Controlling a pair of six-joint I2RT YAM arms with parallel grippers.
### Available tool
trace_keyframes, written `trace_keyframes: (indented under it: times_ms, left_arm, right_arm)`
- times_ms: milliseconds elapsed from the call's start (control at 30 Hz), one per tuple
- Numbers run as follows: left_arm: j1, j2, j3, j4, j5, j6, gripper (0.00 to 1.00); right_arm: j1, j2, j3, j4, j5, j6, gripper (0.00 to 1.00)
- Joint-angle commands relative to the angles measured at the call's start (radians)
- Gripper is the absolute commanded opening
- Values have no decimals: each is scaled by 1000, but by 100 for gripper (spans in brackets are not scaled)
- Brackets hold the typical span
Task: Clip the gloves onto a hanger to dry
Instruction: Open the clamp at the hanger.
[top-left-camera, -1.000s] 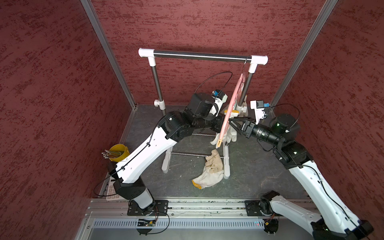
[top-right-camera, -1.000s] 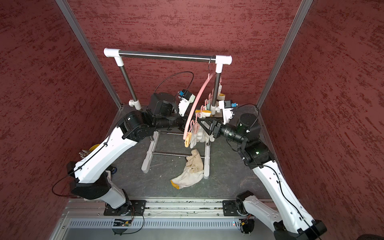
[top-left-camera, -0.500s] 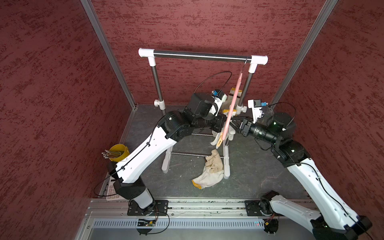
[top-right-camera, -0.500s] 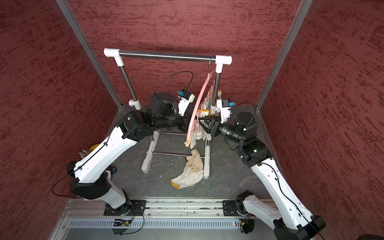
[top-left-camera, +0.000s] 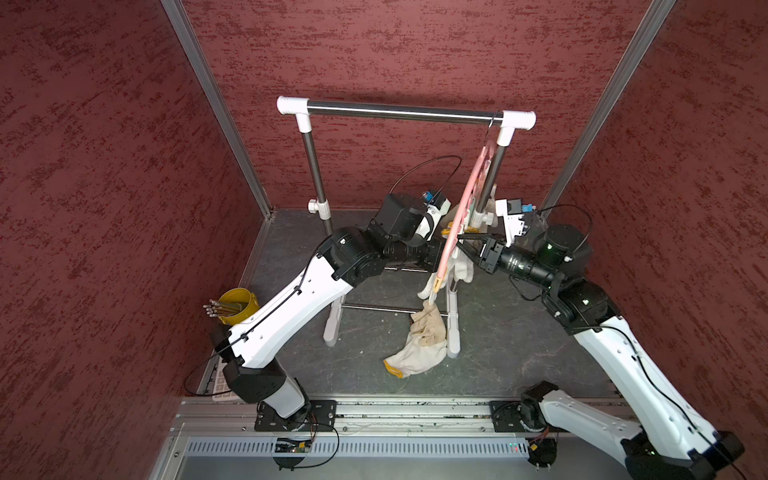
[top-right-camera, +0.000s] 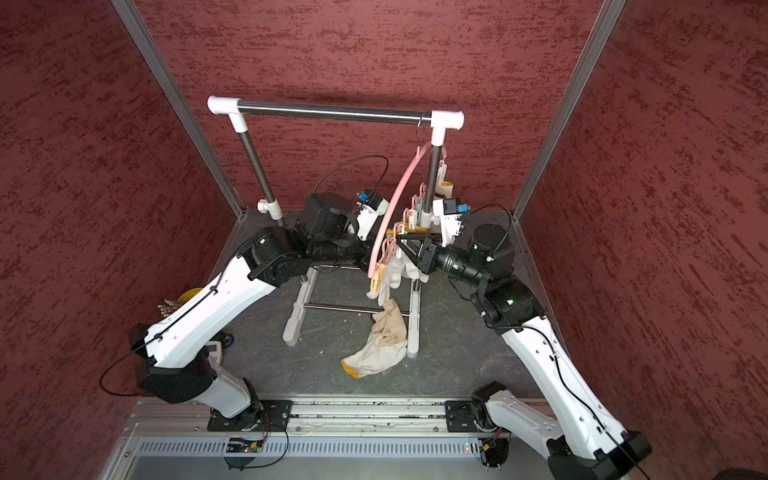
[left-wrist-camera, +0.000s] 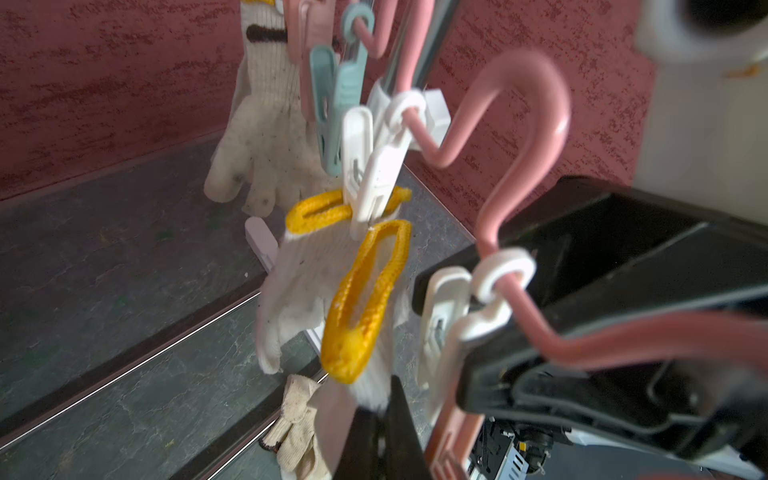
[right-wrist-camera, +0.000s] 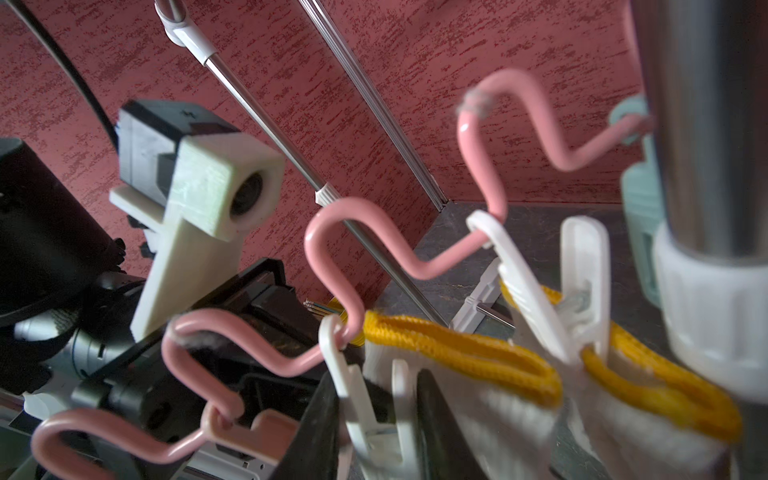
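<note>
Closest to the base rail, one beige knitted cotton work glove (top-left-camera: 419, 345) lay crumpled on the dark floor, with neither arm touching it.

Above it, your right gripper (right-wrist-camera: 374, 424) had a black finger on each side of a white plastic clip (right-wrist-camera: 347, 386) and looked to be pinching it. Your left gripper (top-right-camera: 368, 255) was closed, apparently clamped on an off-white glove just below its yellow cuff to hold it up by the clip.

Just beside the pinched clip, another off-white glove (left-wrist-camera: 307, 274) hung by its yellow cuff from the next white clip (left-wrist-camera: 365, 166), with part of the cuff sagging loose. Farther along, a speckled off-white glove (left-wrist-camera: 266, 137) hung fingers down from a pink clip. Behind everything stood the steel garment rack (top-left-camera: 399, 111), which carried the hanger's wire hook near its right post.

My read on handling:
- **Gloves:** light, soft and floppy, and the knit won't slip. Take the floor one at the thick yellow cuff rim so that edge feeds straight into a clip.
- **Clips:** stiff, springy, slick plastic, so squeeze them at the handle ends.
- **Hanger:** swings freely, so brace it.
</note>
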Motion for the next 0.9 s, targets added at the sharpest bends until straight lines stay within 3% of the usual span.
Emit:
trace_keyframes:
  times_ms: [0, 200, 467, 867]
  left_arm:
    - [13, -75, -104, 48, 85, 42, 0]
    - [28, -171, -280, 201, 226, 84, 0]
    - [68, -201, -352, 356, 435, 100, 0]
    - [102, -202, -411, 431, 449, 71, 0]
  right_arm:
    - [7, 6, 46, 15, -8, -20, 19]
    - [7, 21, 66, 16, -31, -24, 13]
    - [8, 24, 75, 35, -48, -18, 13]
    - [7, 18, 75, 47, -74, -13, 12]
